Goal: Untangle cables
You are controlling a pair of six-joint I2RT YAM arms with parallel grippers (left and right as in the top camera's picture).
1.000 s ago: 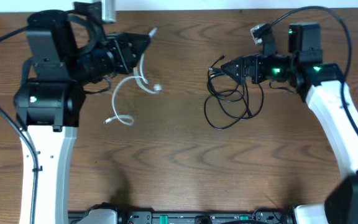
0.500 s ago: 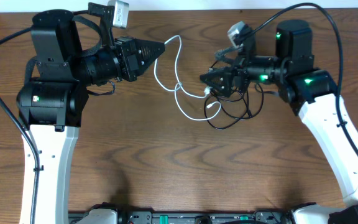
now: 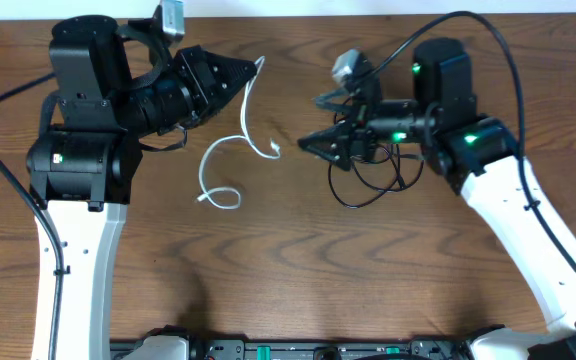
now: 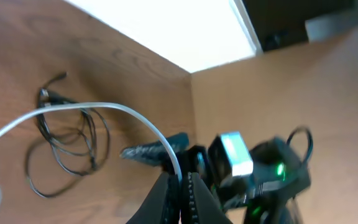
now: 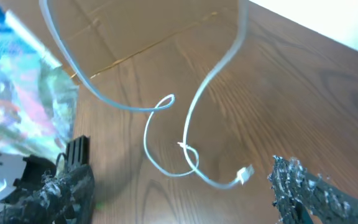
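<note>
My left gripper [image 3: 255, 71] is shut on the middle of the white cable [image 3: 244, 115], which hangs from it and curls above the table in a small loop. In the left wrist view the white cable [image 4: 104, 106] arcs away from the closed fingertips [image 4: 180, 194], and the black cable [image 4: 45, 98] lies coiled on the wood beyond. My right gripper [image 3: 314, 121] stands open above the table, left of the black cable [image 3: 351, 203], with nothing between its fingers. In the right wrist view the white cable [image 5: 188, 118] and its plug [image 5: 246, 173] lie between the spread fingers [image 5: 61, 186].
The thick black robot wire [image 3: 488, 40] arches over the right arm. The table's back edge [image 3: 298, 16] runs behind both grippers. The left arm's base [image 3: 214, 349] stands at the left.
The white cable has swung back to the left, away from the black coil. The right gripper has moved left past the black cable, its jaws slightly narrower.
</note>
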